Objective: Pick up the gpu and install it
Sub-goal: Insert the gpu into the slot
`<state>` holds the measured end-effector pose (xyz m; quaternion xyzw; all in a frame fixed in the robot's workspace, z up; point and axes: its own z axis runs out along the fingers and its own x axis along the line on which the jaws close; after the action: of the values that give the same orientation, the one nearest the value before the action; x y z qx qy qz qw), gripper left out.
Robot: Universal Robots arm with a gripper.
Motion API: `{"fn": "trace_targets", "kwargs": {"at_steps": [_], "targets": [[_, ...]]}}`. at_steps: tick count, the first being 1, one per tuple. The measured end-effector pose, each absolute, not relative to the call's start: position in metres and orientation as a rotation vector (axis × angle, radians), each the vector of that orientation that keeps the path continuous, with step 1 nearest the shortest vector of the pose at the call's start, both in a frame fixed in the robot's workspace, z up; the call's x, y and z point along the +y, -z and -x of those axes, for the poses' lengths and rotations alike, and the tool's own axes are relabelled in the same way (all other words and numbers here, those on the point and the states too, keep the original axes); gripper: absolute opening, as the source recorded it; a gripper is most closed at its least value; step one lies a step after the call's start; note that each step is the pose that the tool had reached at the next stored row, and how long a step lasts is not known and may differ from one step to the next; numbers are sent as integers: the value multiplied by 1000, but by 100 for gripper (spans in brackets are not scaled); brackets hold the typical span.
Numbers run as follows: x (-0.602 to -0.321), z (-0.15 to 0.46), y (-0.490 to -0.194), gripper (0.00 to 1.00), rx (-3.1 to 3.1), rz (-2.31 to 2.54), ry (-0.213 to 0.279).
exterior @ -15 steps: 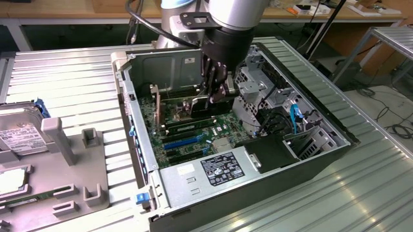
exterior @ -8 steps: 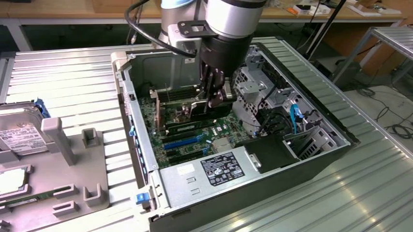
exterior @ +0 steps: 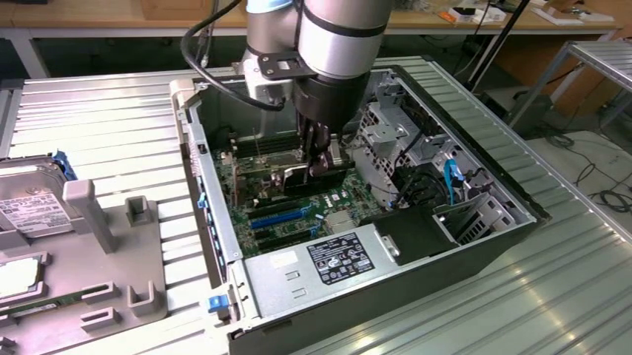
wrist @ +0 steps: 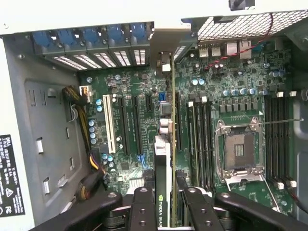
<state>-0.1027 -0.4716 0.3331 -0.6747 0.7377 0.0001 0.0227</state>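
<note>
Gpu (wrist: 162,159) is held on edge by the hand (wrist: 167,202), clenched on its sides just above the motherboard (wrist: 240,96) inside the computer case (wrist: 48,120), and, its line-up with the slot seeming uncertain, its connector could be jammed if pressed down askew.

I count one open computer case (exterior: 395,310), one arm (exterior: 341,44) with one tool (wrist: 167,192), and one gpu (wrist: 162,163). Inside are one processor socket (wrist: 239,149), one white slot (wrist: 109,127) and five blue clips (wrist: 89,36). One hard drive (exterior: 29,207) is on the worktop (exterior: 109,118).
</note>
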Motion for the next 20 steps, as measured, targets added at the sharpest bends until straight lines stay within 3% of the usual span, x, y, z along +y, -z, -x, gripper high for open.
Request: {"fn": "trace_targets", "kwargs": {"at_steps": [9, 20], "targets": [[-472, 105, -311, 27, 2285, 2089, 0], [-472, 105, -309, 27, 2288, 2092, -7]]}}
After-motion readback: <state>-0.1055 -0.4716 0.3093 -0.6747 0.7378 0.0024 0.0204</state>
